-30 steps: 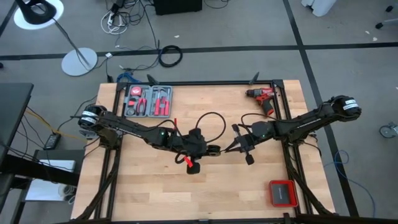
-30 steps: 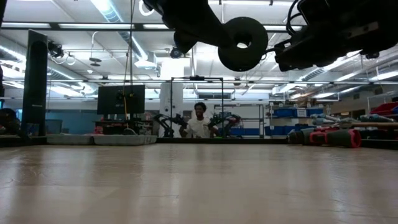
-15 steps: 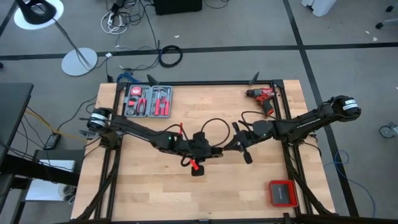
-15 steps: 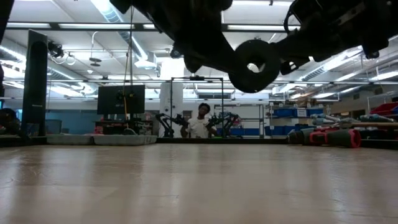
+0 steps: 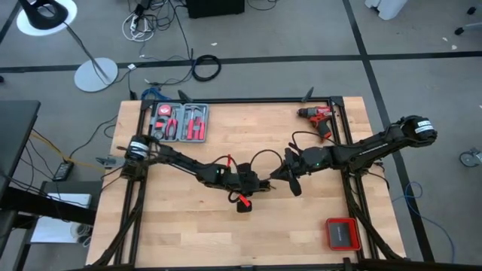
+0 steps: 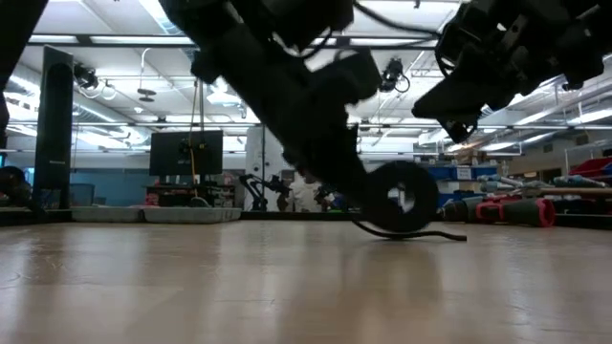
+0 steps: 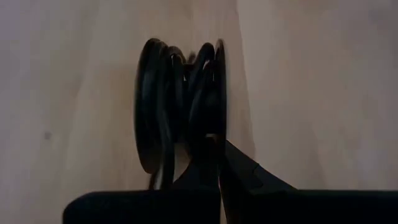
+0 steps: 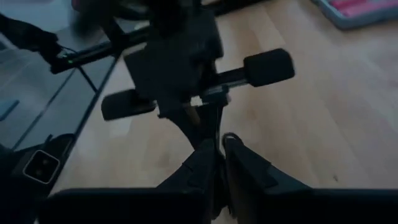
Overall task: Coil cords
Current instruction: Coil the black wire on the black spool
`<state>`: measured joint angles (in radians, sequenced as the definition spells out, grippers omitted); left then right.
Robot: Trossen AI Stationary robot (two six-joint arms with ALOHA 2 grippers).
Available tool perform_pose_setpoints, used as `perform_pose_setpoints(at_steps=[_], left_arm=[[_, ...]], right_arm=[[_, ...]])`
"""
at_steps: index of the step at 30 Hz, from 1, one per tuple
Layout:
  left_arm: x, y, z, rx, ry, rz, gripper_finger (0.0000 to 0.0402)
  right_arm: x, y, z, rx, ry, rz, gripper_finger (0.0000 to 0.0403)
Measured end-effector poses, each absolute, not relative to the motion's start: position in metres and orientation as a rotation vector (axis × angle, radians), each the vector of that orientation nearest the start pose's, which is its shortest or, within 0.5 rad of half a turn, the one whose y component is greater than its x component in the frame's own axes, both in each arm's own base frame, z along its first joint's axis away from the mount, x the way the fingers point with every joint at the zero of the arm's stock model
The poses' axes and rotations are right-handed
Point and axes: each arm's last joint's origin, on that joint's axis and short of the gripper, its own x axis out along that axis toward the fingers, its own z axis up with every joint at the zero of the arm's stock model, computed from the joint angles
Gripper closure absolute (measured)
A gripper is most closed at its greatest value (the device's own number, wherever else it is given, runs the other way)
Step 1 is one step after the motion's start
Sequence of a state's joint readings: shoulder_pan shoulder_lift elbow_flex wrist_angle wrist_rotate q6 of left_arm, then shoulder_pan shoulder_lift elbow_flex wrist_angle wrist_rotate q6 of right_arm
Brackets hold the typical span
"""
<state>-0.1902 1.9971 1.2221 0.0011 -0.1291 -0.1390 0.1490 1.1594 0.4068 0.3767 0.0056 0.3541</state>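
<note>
L gripper point(image 5: 260, 185) sits mid-table, low to the wood, fingers clamped tight on the cord point(image 7: 177, 106). Its wrist cam shows the thin black cable wound into a stack of loops, standing on edge betw the fingertips, wood right behind it. From table level the coil point(image 6: 400, 198) looks like a dark ring touching the table top, w/ a loose tail point(image 6: 430, 233) lying flat on the boards to one side.

R gripper point(image 5: 277, 178) is just beside the L one, nose to nose, almost touching. Its fingers point(image 8: 239, 158) stand a small way apart, w/ a bit of thin black cable point(image 8: 230, 136) curling up betw the tips; can't tell if they actually bear on it. From above, a loop of the same cord point(image 5: 265, 154) arcs up over both grippers.

Further out: tool tray point(image 5: 180, 123) w/ red-handled pliers at the far L corner of the table point(image 5: 226, 241), red drill point(image 5: 318, 117) at the far R corner, red box point(image 5: 342, 233) at the near R edge. Floor beyond has a lamp base point(image 5: 96, 74) and a thicker black cable ring point(image 5: 205, 68).
</note>
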Motion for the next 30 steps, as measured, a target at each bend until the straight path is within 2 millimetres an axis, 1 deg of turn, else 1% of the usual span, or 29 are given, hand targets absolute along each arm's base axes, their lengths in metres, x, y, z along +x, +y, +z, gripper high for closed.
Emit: perform_pose_setpoints(at_steps=[2, 7, 19, 23, 27, 30], left_arm=[[0.41, -0.075, 0.139, -0.004, 0.779, -0.001, 0.0401], [0.412, -0.075, 0.128, 0.004, 0.804, 0.002, 0.0401], [0.411, -0.074, 0.128, 0.008, 0.815, -0.027, 0.0401], [0.411, -0.071, 0.127, 0.001, 0.828, -0.032, 0.0401], [0.41, -0.069, 0.126, 0.0, 0.843, -0.029, 0.0401], [0.41, -0.068, 0.125, 0.001, 0.848, -0.027, 0.0401]], right_arm=[[0.221, 0.033, 0.185, 0.342, 0.41, 0.063, 0.036], [0.221, 0.033, 0.185, 0.382, 0.411, 0.055, 0.036], [0.221, 0.032, 0.184, 0.341, 0.42, 0.031, 0.0355], [0.218, 0.031, 0.178, 0.331, 0.461, 0.0, 0.0356], [0.212, 0.033, 0.167, 0.346, 0.495, 0.002, 0.0356], [0.211, 0.036, 0.166, 0.349, 0.497, 0.015, 0.0352]])
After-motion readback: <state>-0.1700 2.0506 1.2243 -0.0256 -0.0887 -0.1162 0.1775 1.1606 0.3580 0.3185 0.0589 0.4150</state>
